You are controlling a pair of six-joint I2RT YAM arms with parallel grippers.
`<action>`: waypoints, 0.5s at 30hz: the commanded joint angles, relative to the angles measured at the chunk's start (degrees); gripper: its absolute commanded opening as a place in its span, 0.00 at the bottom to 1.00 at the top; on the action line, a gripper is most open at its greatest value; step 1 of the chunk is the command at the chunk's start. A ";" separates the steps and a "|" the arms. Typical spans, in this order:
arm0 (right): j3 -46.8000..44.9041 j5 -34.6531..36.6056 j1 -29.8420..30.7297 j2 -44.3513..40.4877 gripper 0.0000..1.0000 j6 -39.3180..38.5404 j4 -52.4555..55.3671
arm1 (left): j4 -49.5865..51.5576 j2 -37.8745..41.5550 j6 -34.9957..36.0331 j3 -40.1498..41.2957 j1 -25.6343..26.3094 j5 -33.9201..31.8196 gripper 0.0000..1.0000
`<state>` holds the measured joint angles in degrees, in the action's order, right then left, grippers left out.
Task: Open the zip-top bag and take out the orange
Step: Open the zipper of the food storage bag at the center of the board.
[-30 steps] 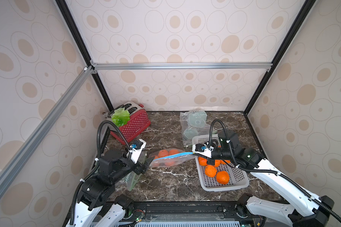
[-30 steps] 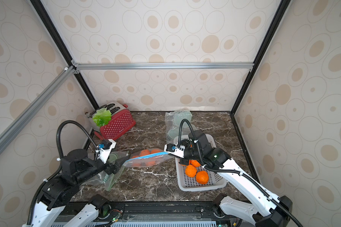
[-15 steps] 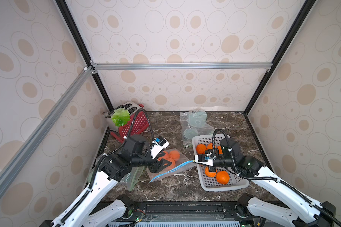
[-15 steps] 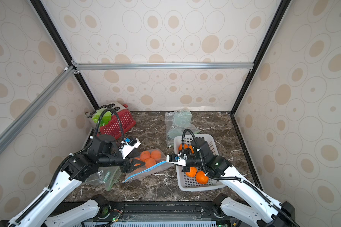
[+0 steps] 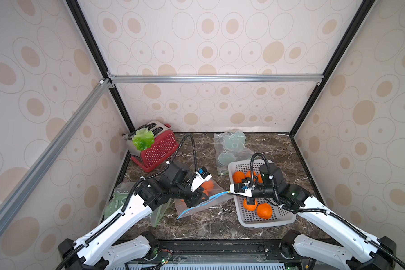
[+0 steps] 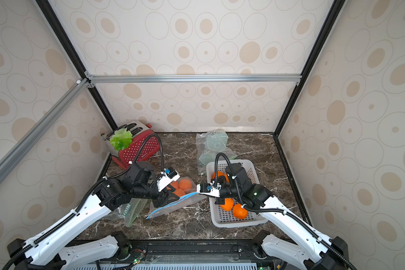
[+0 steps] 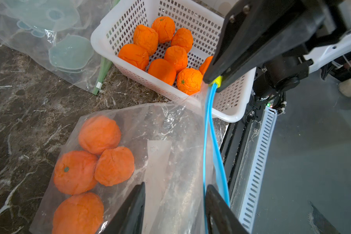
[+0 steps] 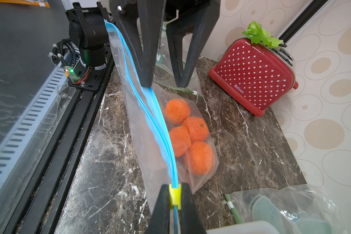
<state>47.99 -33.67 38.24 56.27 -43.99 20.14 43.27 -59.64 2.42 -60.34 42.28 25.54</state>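
Note:
The clear zip-top bag point(image 5: 216, 198) point(image 6: 187, 201) point(image 7: 170, 131) point(image 8: 148, 145) lies mid-table with several oranges point(image 7: 99, 133) point(image 8: 197, 127) inside. Its blue zip strip point(image 8: 160, 129) stands partly parted. My right gripper point(image 5: 229, 192) point(image 6: 197, 192) point(image 8: 174, 186) is shut on the yellow slider point(image 8: 174, 194) point(image 7: 217, 81) at the bag's end nearest the basket. My left gripper point(image 5: 197, 201) point(image 6: 166, 198) point(image 7: 175, 185) point(image 8: 164, 85) is open. One finger sits between the two blue strips, the other over the bag's outer wall.
A white basket point(image 5: 267, 221) point(image 6: 234, 222) holding several oranges stands under my right arm. A red toaster point(image 5: 158, 149) with a lettuce leaf is at the back left. Two other plastic bags lie at the back point(image 5: 229, 145) and the left point(image 5: 117, 203).
My left arm swung from the left over to the bag and its jaws narrowed around one wall. The right gripper, still on the slider, came lower toward the basket, and the bag settled onto the table.

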 commanded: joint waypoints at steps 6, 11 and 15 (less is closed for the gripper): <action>0.44 -0.53 0.25 0.42 0.04 -0.46 -0.03 | 1.68 0.65 0.77 0.62 0.36 0.40 0.49; 0.55 0.45 0.24 0.52 0.04 -0.32 -0.04 | 2.51 0.95 0.84 1.79 0.43 0.89 0.46; 0.45 0.36 0.25 0.42 0.04 -0.01 -0.69 | 2.86 -0.22 0.66 2.20 0.65 -1.52 0.26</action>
<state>47.99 -32.95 38.28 56.51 -43.79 20.12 44.42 -59.70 1.98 -58.13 42.50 25.23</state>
